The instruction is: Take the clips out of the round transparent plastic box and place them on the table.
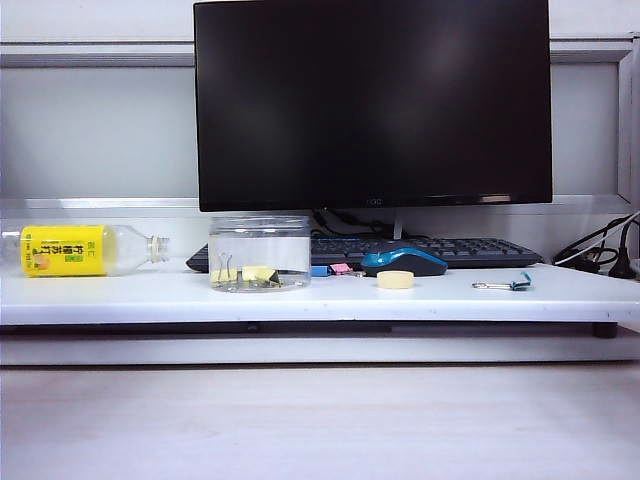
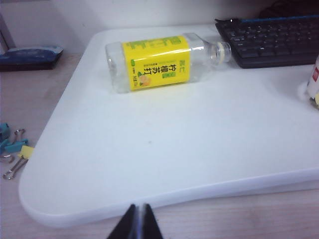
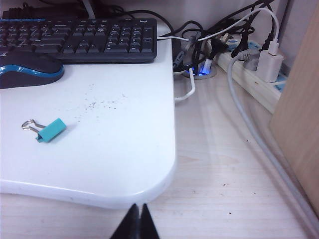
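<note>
The round transparent plastic box (image 1: 260,253) stands upright on the white table (image 1: 120,296), left of centre, in front of the keyboard. Inside it, pale-yellow clips (image 1: 246,275) with silver handles lie on its bottom. Neither arm shows in the exterior view. In the left wrist view my left gripper (image 2: 138,221) hangs shut and empty just off the table's (image 2: 174,139) front edge, over the wooden surface. My right gripper (image 3: 138,221) is likewise shut and empty, just off the table's (image 3: 109,149) front right corner.
A yellow-labelled bottle (image 1: 85,250) lies on its side at the left. Mouse (image 1: 403,262), cream disc (image 1: 395,279), keyboard (image 1: 470,250) and a teal clip (image 1: 505,285) sit to the right. Loose teal and yellow clips (image 2: 14,149) lie on the wood. Cables and a power strip (image 3: 254,74) sit beyond the right edge.
</note>
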Controlling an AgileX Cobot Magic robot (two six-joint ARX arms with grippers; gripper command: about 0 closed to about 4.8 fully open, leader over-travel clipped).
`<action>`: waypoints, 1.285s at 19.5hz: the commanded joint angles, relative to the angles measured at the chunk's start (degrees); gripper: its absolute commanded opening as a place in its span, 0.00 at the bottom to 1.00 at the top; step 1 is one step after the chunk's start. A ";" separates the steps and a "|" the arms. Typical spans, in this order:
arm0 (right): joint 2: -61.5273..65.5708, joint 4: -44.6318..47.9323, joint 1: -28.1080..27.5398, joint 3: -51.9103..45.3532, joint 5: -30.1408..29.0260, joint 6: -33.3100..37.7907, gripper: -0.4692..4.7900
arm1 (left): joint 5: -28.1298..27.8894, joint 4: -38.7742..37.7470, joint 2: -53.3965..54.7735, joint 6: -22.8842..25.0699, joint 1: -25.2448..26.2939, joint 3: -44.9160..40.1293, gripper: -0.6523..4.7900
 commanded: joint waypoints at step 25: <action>-0.11 -0.04 0.02 0.00 -0.02 4.24 0.09 | 0.17 -0.74 -0.09 -16.83 0.00 -0.31 0.17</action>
